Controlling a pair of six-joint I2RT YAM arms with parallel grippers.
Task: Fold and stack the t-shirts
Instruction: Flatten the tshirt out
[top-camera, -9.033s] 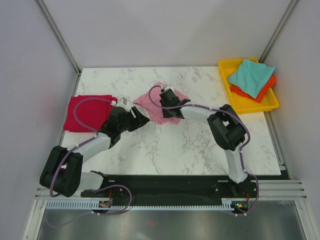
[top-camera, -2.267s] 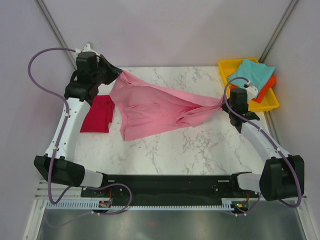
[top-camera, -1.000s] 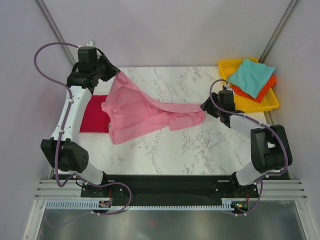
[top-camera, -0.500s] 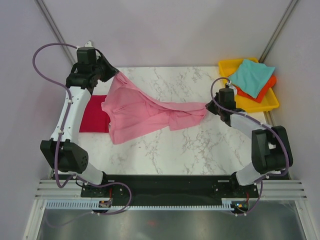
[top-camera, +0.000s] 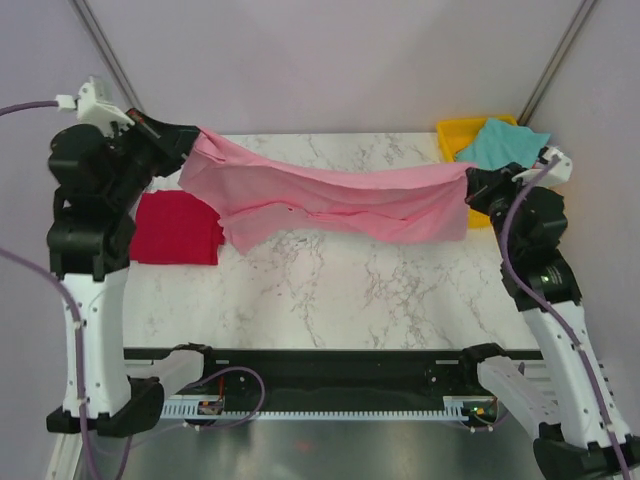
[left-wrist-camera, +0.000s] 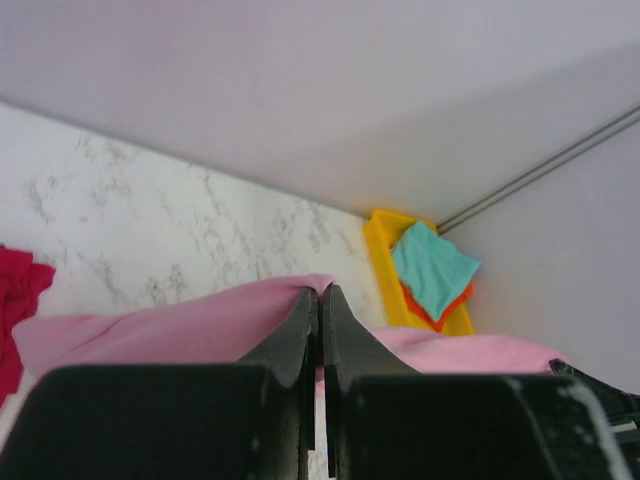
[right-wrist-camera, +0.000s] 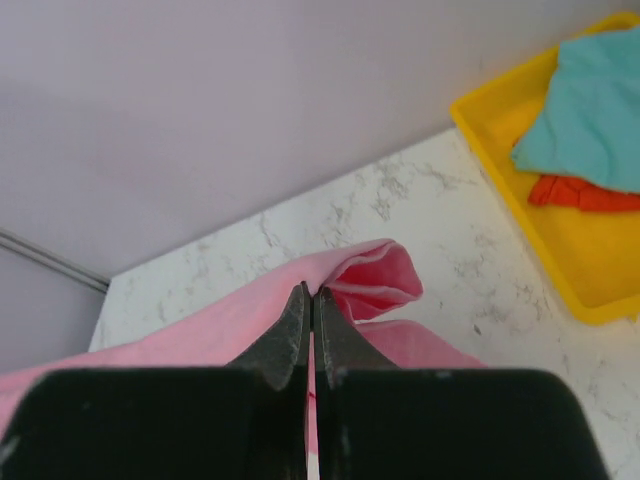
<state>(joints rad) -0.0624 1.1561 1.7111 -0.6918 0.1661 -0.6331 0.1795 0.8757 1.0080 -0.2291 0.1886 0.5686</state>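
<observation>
The left gripper (top-camera: 188, 143) and right gripper (top-camera: 472, 183) are pinching the pink shirt (top-camera: 340, 200) by its ends, stretching it above the marble table (top-camera: 380, 290) between pale walls (top-camera: 330, 60). The red shirt (top-camera: 175, 225) is lying at 9 o'clock, the yellow tray (top-camera: 447, 140) at 2 o'clock. Before, the pink shirt was sagging onto the table.

A: The pink t-shirt (top-camera: 330, 200)?
B: Soft matt cloth, same as the crimson t-shirt (top-camera: 175, 228).
A: And the desk (top-camera: 380, 290)?
B: Smooth, marble-patterned, slight sheen; the yellow tray (right-wrist-camera: 570, 250) at its far corner is glossy plastic.
</observation>
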